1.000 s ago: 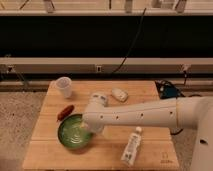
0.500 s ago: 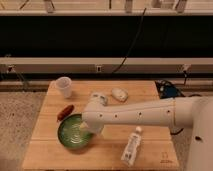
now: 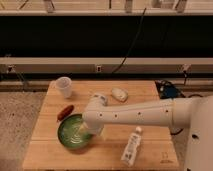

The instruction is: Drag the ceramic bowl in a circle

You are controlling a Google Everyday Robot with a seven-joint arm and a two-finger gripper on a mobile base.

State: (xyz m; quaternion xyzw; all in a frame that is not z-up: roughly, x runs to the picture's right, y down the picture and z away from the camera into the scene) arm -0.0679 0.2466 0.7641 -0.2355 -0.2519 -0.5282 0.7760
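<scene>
Speckled floor [image 3: 19, 112] and a dark wall [image 3: 75, 37] with a pale ledge [image 3: 60, 64] lie behind a wooden table [image 3: 145, 89].

The bowl [image 3: 69, 133] sits flat left of the table's middle, as the camera sees it, well back from the front edge. Its mouth faces straight up. It is round, so it has no long axis and points no particular way. Pale swirl marks show in its green inside.

The white arm [image 3: 142, 113] reaches across the table from the right edge. The gripper [image 3: 85, 132] hangs down into the right part of the bowl, its jaws apart. The wrist covers the bowl's right rim, and whether the fingers touch the bowl cannot be told.

1 red oblong thing [image 3: 65, 112] lies just behind the bowl, toward the left edge. 1 cup [image 3: 64, 86] stands upright near the back-left corner. A white oval thing [image 3: 119, 94] rests near the back edge, around the middle. A bottle [image 3: 131, 147] lies on its side near the front edge, right of the bowl, its cap toward the arm. A blue item [image 3: 168, 90] just off the back-right corner is too blurred to name. The robot's body is cut off at the right.
</scene>
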